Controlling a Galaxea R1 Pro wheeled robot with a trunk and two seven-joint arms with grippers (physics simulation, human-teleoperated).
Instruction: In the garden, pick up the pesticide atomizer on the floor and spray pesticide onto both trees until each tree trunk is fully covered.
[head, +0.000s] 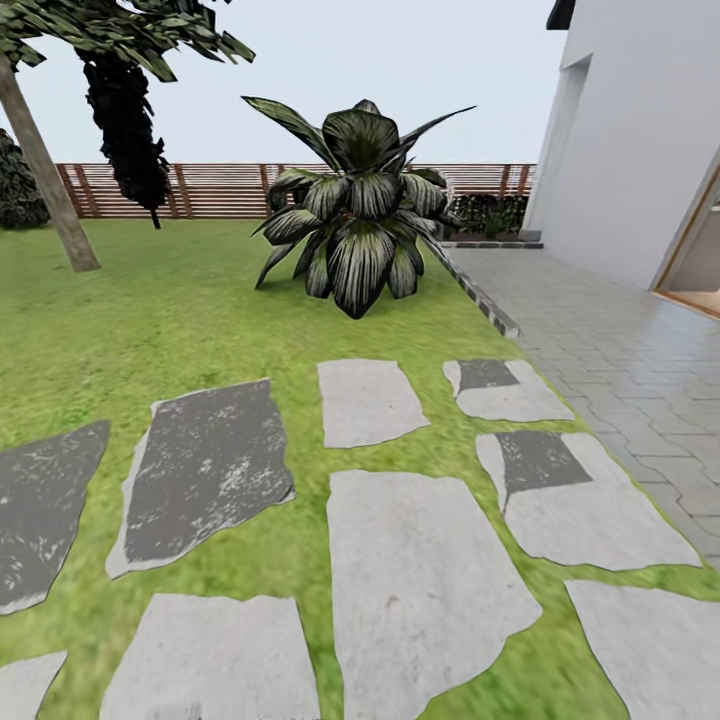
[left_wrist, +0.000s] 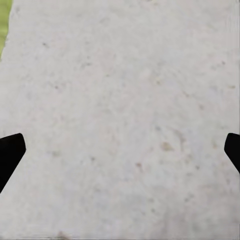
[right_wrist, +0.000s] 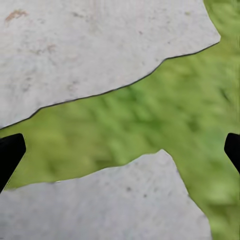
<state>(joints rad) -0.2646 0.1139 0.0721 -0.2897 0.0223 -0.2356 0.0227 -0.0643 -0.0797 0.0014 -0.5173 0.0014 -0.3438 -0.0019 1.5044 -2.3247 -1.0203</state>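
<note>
Ahead: spiky plant (head: 360, 225) mid-lawn (head: 180, 320), stone slabs (head: 420, 580) nr, fence (head: 200, 190) behind.

**Open lawn ahead, plant blocking the middle**

Flat stone slabs (head: 425, 580) are lying flush in the grass (head: 150, 320), raising nothing in the way. A broad-leaved plant (head: 360, 215) is standing mid-lawn, blocking the straight line toward the fence (head: 210, 190). Room is lying open on its left, up to a leaning trunk (head: 45, 175). On the right, paving (head: 610, 340) is running alongside the house wall (head: 640, 140).
</note>
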